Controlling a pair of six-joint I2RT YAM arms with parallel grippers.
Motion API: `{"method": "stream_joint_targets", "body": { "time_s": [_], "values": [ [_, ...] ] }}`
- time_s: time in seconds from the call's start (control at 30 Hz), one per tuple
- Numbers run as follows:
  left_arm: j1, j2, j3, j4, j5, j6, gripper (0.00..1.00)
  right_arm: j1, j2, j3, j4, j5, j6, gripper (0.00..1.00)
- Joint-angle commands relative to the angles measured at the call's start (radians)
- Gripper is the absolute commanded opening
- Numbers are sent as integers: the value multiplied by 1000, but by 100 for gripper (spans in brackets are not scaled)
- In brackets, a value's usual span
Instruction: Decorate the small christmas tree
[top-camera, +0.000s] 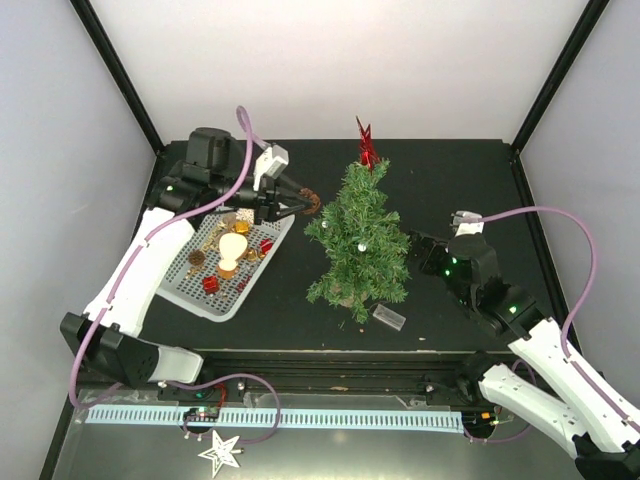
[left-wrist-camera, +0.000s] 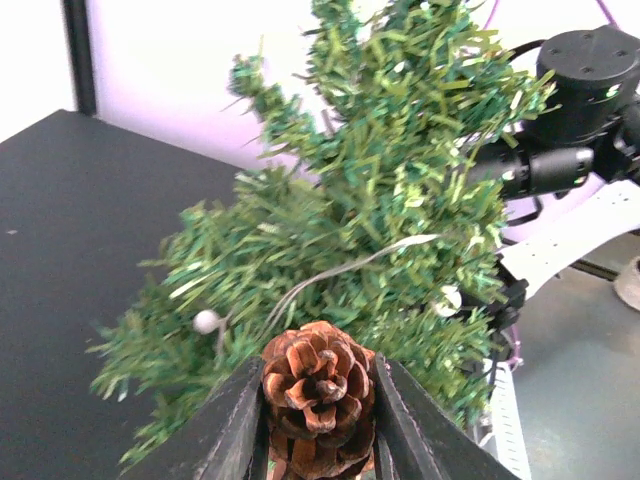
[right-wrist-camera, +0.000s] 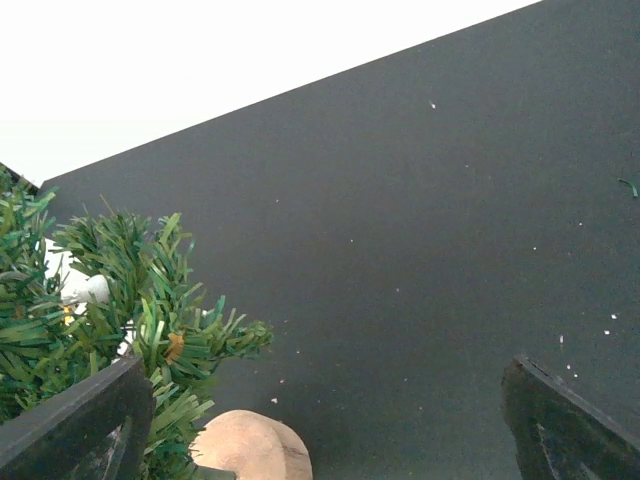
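The small christmas tree (top-camera: 360, 240) stands mid-table, dark green, with a red star topper (top-camera: 367, 146) and small white beads. My left gripper (top-camera: 306, 205) is shut on a brown pine cone (left-wrist-camera: 318, 395) and holds it just left of the tree's upper branches (left-wrist-camera: 380, 220). My right gripper (top-camera: 418, 250) is open and empty at the tree's right side; its wrist view shows branches (right-wrist-camera: 110, 300) at the left finger and the tan wooden base (right-wrist-camera: 250, 447) between the jaws.
A white basket (top-camera: 190, 288) with several ornaments sits left of the tree. A small clear plastic piece (top-camera: 389, 317) lies in front of the tree. A white star (top-camera: 220, 453) lies below the table's front rail.
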Motion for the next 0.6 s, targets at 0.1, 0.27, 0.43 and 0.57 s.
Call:
{"method": "stream_joint_targets", "body": {
  "time_s": [0.1,0.27,0.43,0.57],
  "values": [
    [-108,65,67,15,65,-41,29,-8,-3,-21,31,-14,2,95],
    [-145,83,66,0,58,-19,29,-9,-6,-28,35,-11,0,95],
    [-158,91,61,-5,53,-10,29,-9,-9,-37,37,-10,-1,95],
    [-170,104,50,3,41,-7,29,-9,-14,-44,41,-10,2,95]
  ]
}}
